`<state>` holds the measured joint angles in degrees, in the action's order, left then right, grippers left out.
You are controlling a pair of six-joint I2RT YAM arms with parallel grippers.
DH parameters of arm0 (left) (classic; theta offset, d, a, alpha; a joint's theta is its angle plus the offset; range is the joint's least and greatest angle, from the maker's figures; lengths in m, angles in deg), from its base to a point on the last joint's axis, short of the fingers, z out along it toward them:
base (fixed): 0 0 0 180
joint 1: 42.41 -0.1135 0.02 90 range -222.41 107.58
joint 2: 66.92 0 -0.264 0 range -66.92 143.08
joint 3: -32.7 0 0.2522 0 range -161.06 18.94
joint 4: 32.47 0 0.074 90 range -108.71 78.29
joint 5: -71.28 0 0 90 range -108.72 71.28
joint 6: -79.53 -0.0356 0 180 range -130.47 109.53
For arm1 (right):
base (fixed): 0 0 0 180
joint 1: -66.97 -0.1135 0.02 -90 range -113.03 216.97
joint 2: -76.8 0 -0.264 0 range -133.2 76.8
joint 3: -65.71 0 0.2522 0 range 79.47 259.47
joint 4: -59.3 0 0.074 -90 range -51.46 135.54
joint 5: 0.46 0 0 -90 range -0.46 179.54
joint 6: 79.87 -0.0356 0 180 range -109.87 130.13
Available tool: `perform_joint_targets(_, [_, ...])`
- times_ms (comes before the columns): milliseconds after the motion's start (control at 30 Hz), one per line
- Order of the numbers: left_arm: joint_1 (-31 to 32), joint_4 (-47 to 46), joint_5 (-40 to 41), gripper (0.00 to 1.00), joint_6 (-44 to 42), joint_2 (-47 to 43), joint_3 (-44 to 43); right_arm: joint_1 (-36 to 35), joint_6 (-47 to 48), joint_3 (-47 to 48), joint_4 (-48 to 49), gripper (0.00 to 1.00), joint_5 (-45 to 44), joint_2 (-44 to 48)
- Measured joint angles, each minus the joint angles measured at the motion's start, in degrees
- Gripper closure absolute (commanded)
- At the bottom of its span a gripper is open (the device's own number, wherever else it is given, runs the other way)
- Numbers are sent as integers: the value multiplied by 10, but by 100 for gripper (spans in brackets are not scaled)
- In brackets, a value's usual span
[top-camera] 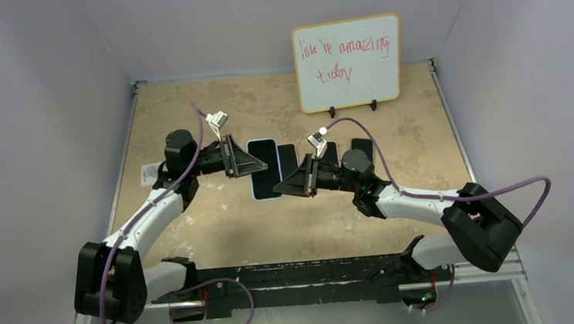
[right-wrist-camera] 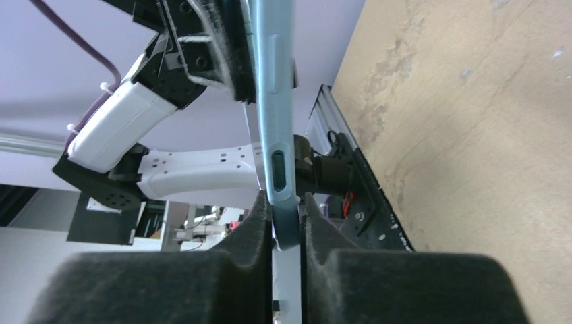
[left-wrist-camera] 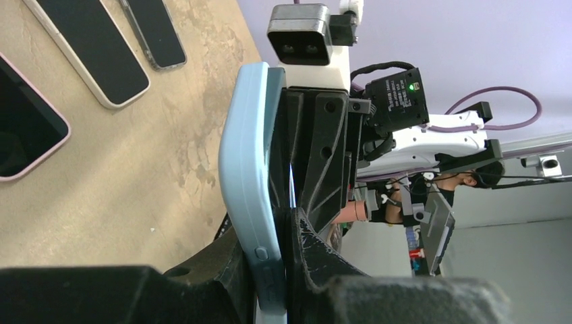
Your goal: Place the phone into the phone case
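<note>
A light blue phone case (top-camera: 265,198) is held above the table between both grippers, with the black face of the phone (top-camera: 265,170) showing inside its rim. My left gripper (top-camera: 255,161) is shut on its left edge. My right gripper (top-camera: 283,185) is shut on its lower right edge. In the left wrist view the case (left-wrist-camera: 244,169) is edge-on, bowed slightly, and pinched in that gripper (left-wrist-camera: 282,270). In the right wrist view the case (right-wrist-camera: 275,101) is edge-on and pinched in that gripper (right-wrist-camera: 287,229). Whether the phone sits tight all round does not show.
Three other phones (top-camera: 288,160) (top-camera: 330,152) (top-camera: 362,148) lie in a row on the table to the right of the held case; they also show in the left wrist view (left-wrist-camera: 94,50). A whiteboard (top-camera: 347,63) stands at the back. A small label (top-camera: 151,173) lies at the left edge.
</note>
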<state>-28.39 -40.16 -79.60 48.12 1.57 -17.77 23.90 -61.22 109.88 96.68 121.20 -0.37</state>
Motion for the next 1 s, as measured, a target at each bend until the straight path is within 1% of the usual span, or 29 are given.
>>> perform_joint_targets(167, [2, 92, 14, 100, -63, -9, -21, 0, -12, -3, -1, 100, 9, 0])
perform_joint_targets(267, [7, 126, 28, 100, -97, -33, -22, -3, -20, -8, 4, 100, 9, 0])
perform_joint_targets(300, [8, 135, 31, 100, -105, -42, -22, -5, -21, -9, 7, 96, 9, -1])
perform_joint_targets(400, [8, 139, 34, 100, -114, -61, -22, -8, -19, -9, 20, 74, 9, -1])
perform_joint_targets(467, [8, 126, 25, 100, -117, -63, -22, -8, -20, -9, 19, 62, 6, 1])
perform_joint_targets(567, [8, 89, 11, 100, -119, -63, -19, -5, -18, -9, -16, 44, -6, 16])
perform_joint_targets(633, [7, 65, 5, 100, -117, -63, -18, -3, -1, -8, -58, 35, -13, 43])
perform_joint_targets(733, [13, 37, -7, 100, -117, -63, -17, -3, 39, 8, -132, 28, -34, 90])
perform_joint_targets(800, [21, 21, -14, 100, -116, -63, -15, -3, 66, 22, -168, 25, -43, 113])
perform_joint_targets(1000, [62, -20, -34, 100, -107, -63, -2, -1, 148, 78, -269, 25, -66, 160])
